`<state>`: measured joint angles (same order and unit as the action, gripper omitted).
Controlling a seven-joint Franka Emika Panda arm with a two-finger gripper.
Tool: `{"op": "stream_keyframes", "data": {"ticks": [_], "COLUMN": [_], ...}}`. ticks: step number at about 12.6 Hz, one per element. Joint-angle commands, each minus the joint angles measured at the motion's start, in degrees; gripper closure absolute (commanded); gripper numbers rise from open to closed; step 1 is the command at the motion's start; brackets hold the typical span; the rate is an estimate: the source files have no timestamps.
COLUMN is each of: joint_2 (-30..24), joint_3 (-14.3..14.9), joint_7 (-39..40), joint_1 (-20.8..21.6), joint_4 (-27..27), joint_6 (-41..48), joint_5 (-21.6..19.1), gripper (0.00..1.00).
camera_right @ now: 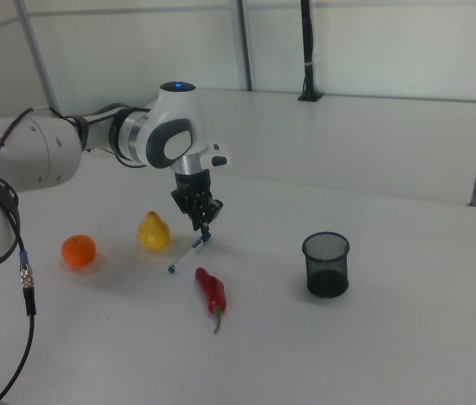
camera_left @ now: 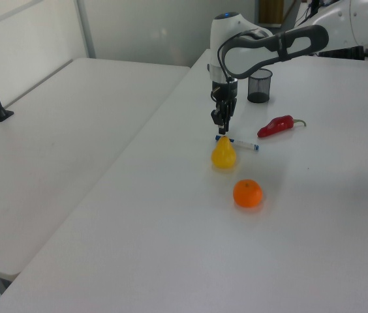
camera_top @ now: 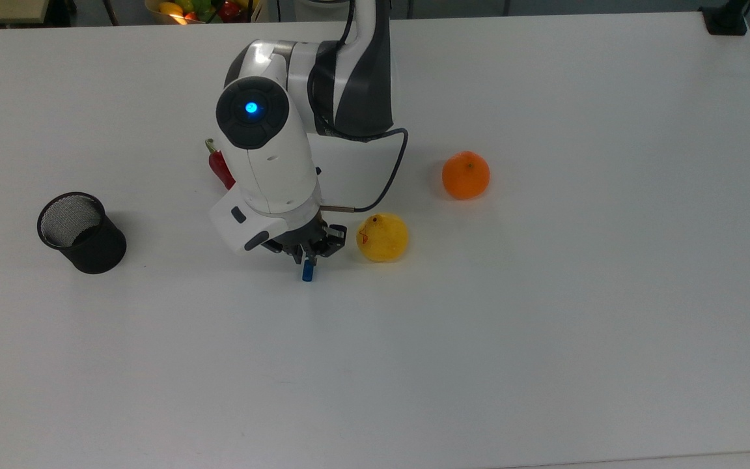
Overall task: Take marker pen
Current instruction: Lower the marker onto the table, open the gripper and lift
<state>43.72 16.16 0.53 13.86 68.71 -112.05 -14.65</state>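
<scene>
The marker pen, white with blue ends, is just beside the yellow pear. My gripper points down and is letting go of the pen near its blue cap. In the top view the arm covers most of the pen, and the blue cap pokes out below the gripper. In the right view the pen is below the gripper. I cannot tell whether its far end touches the table.
The red chilli lies behind the arm. An orange sits beyond the pear on the top view's right. A black mesh cup stands at the top view's left. A bowl of fruit sits past the table's far edge.
</scene>
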Motion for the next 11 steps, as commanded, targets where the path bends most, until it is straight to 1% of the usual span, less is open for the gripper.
{"op": "stream_keyframes", "data": {"ticks": [1, 3, 4, 5, 6, 7, 8, 10, 11], "joint_2": [1.9, 1.29, -0.72, -4.74, -9.48, -14.66, -19.76, -28.21, -31.73], "joint_3": [-0.07, -1.12, -1.22, -1.57, -2.26, -2.53, -3.06, -5.51, -6.57], "joint_7": [-2.12, -2.12, -2.12, -2.12, -2.12, -2.2, -2.2, -2.29, -3.07], "joint_1": [0.9, 0.99, 0.9, 0.64, 0.38, 0.37, 0.29, -2.25, -3.74], "joint_4": [-1.04, -0.95, 0.44, 3.33, 6.49, 10.44, 15.35, 21.87, 23.99], "joint_6": [-3.61, -3.52, -3.35, -3.26, -2.91, -2.56, -2.56, 0.32, 3.04], "joint_5": [1.46, 1.99, 2.08, 2.17, 3.56, 5.14, 6.98, 9.98, 10.25], "gripper": [0.52, 0.46, 0.4, 0.35, 0.27, 0.12, 0.0, 0.0, 0.0]}}
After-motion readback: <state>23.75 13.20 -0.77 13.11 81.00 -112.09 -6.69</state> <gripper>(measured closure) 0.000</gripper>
